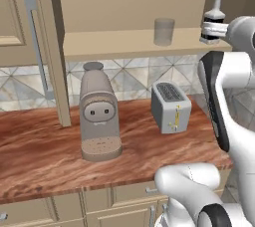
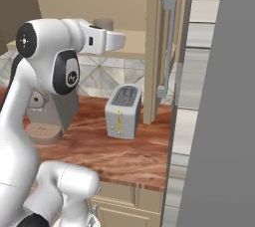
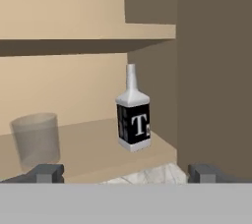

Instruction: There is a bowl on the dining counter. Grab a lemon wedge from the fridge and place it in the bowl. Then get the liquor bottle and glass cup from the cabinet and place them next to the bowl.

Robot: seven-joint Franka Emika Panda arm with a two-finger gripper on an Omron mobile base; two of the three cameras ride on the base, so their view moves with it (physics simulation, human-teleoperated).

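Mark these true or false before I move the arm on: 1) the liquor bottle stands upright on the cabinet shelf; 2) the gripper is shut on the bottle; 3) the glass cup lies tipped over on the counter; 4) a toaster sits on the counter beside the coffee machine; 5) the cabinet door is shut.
1) True. The liquor bottle stands upright on the cabinet shelf.
2) False. The gripper is open and short of the bottle, which stands free on the shelf.
3) False. The glass cup stands upright on the same shelf, apart from the bottle.
4) True. The toaster sits on the counter beside the coffee machine.
5) False. The cabinet door stands open.
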